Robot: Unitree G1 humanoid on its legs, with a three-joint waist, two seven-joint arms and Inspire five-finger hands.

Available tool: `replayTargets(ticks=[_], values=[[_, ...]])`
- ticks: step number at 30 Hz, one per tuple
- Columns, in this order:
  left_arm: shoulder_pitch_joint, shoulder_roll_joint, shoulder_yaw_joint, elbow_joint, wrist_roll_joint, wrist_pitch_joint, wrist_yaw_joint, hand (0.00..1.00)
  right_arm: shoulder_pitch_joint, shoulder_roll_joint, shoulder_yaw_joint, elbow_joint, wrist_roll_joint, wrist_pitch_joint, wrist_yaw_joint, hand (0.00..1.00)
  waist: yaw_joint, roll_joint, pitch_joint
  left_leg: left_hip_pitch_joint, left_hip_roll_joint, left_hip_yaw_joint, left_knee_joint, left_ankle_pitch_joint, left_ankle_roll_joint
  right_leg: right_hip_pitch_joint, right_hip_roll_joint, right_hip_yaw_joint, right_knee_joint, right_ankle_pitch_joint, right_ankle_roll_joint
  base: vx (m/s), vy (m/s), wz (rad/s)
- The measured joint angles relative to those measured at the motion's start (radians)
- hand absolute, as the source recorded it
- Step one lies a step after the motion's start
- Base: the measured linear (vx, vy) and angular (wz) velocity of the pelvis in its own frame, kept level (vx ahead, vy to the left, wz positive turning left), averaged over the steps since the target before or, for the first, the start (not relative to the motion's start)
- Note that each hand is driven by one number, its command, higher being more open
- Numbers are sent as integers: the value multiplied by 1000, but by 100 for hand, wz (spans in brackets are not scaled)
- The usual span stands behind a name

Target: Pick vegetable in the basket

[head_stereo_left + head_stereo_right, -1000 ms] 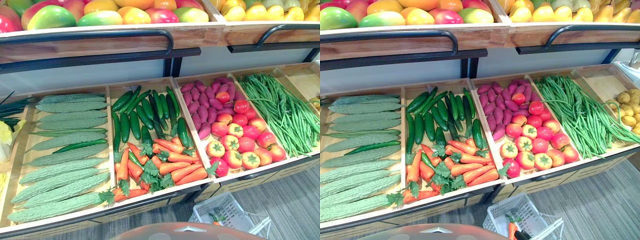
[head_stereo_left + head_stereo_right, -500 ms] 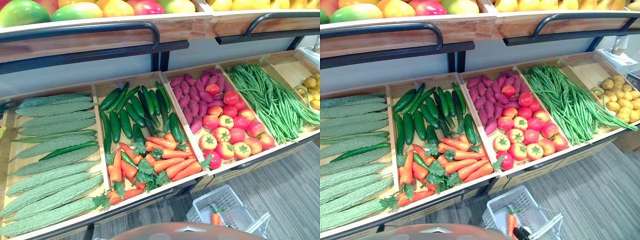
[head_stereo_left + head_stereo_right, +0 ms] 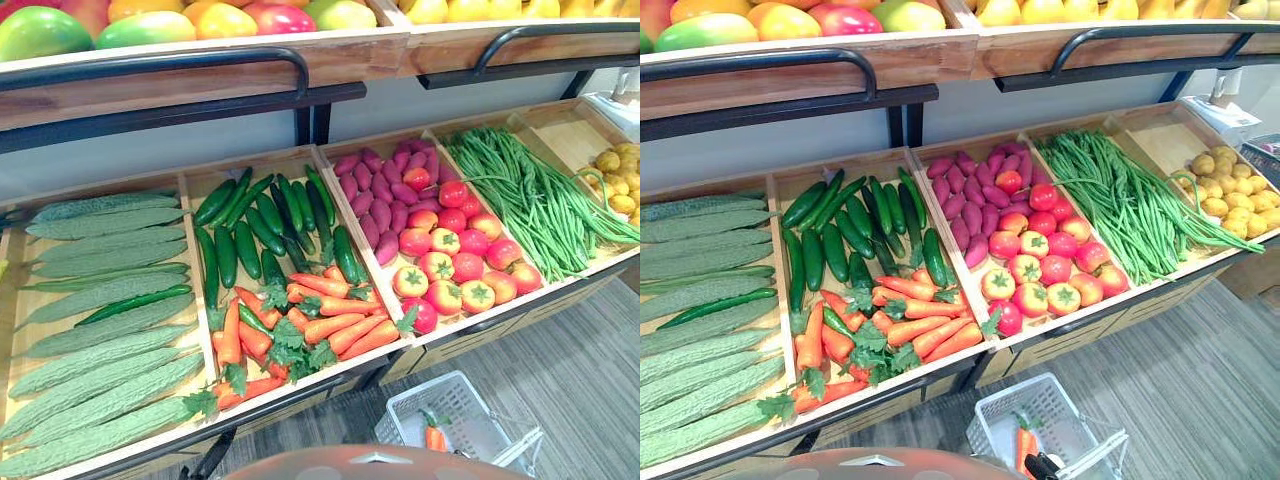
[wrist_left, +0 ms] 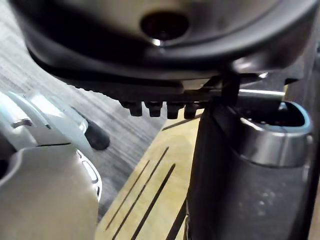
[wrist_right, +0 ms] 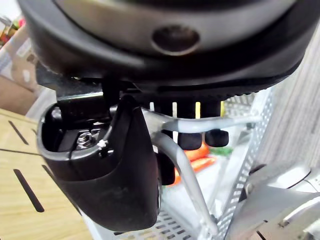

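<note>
Grips the white wire basket (image 3: 992,432) by its handle (image 5: 182,165) with the right hand (image 5: 110,170), thumb on one side and fingers (image 5: 190,141) curled round the other. Holds it low at 5 o'clock, just off the counter's front edge, over grey floor (image 3: 585,385). Can't tell whether it touches the floor. Carries two carrots (image 3: 1023,447) in there: orange, green tops, lying on the mesh bottom.

Hangs the left hand (image 4: 235,185) empty, fingers loose, next to a pale wooden panel (image 4: 145,200).

Faces a sloped wooden counter (image 3: 565,135) split into bins, from 9 round to 3 o'clock:
- bitter gourds (image 3: 100,330) at 8-9, with one slim dark green pod lying across them
- cucumbers (image 3: 250,230) at the rear of the centre bin, loose carrots (image 3: 320,320) in front of them at 6
- purple sweet potatoes (image 3: 385,190) at the rear, tomatoes (image 3: 450,260) in front, at 2-3
- green beans (image 3: 530,190) at 2
- small yellow potatoes (image 3: 615,185) at 3

Has an upper shelf at 12 with mangoes (image 3: 150,25).
</note>
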Motion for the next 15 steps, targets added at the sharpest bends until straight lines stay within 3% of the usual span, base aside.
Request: replayTargets(ticks=[7, 15], values=[[-9, 25, -21, 28, 134, 34, -66, 100, 1, -11, -1, 0, -1, -5, 25, 0, -2, 6, 2, 16, 0, 44, 2, -11, -3, -11, 2, 42, -6, 12, 1, -36, -8, -20], [-2, 33, -30, 38, 139, 38, -76, 100, 5, -11, -7, 0, -2, -7, 39, 0, -1, 4, 1, 31, 10, 80, 24, -33, -4, -14, 7, 78, -5, 15, 1, -55, -22, -14]])
